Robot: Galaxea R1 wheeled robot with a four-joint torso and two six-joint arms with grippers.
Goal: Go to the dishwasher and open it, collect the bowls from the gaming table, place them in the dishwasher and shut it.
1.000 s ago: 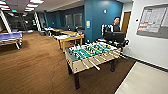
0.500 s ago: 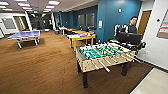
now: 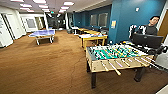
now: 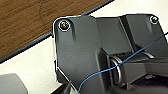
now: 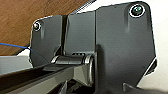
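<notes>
Head view puts us on brown carpet (image 3: pixel 45 67), nearest the green-field wooden foosball table (image 3: pixel 116 58) at right, its rods jutting toward us; turning tight could clip them. Farther back stands the long white-topped, yellow-edged gaming table (image 3: pixel 93 37); we cannot make out bowls on it. A blue ping-pong table (image 3: pixel 42 33) sits far left. Whether our grippers are open or closed, we cannot tell

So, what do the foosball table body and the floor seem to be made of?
The foosball table body looks like light wood or wood-look laminate: pale tan panels with a matte finish, on dark legs. The floor looks like brown carpet: a flat, dull, finely streaked surface with no reflections.
</notes>
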